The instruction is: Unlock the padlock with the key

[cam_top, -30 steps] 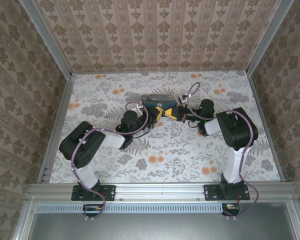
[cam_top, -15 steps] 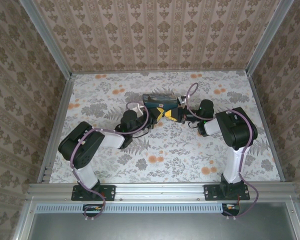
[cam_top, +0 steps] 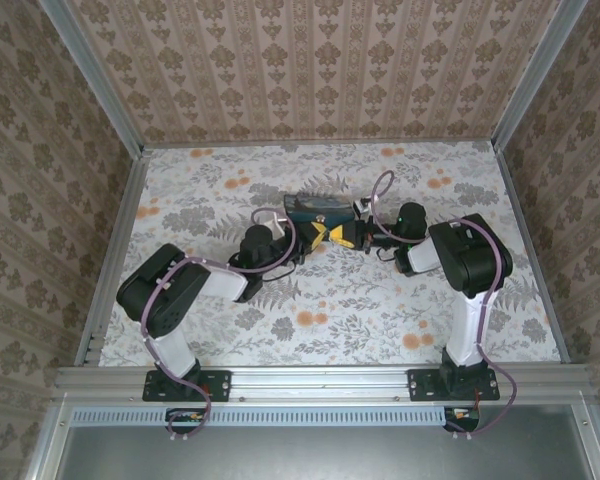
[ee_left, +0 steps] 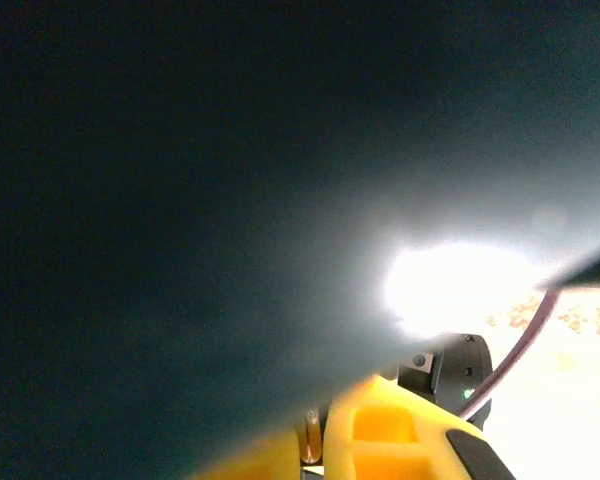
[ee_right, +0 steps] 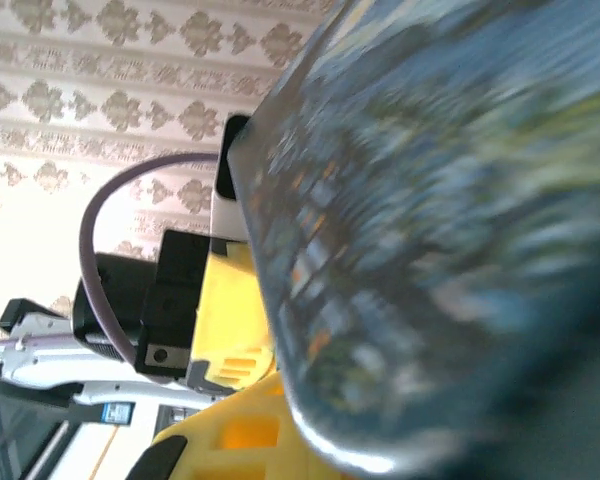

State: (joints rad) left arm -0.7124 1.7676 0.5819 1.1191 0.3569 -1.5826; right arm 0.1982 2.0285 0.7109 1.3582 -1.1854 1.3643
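Floral-print table, patterned wallpaper walls on three sides. Dark-blue painted box hung from the grippers, clear of the table, a little toward 12 o'clock of table centre. Left gripper stretched in from 8 o'clock, right gripper from 3 o'clock. They met at the box's 6 o'clock edge, yellow fingers almost touching those of the other arm. Jaws on both were pressed together; could not tell just what each pinched. Padlock and key: too small or hidden in the huddle at that edge to tell apart; judged to lie there, between the fingertips. In both wrist views the box was close against the lens and blurred.

Judgement: the step in hand looked like lowering the lifted box back to the table. To seat and turn the key well:
- One gripper holds the padlock body steady, with the keyhole facing the other.
- Line the key up straight with the slot and push it fully home before any twist.
- Roll the wrist slowly, with no side load on so thin a key.
- Avoid shoving the box.
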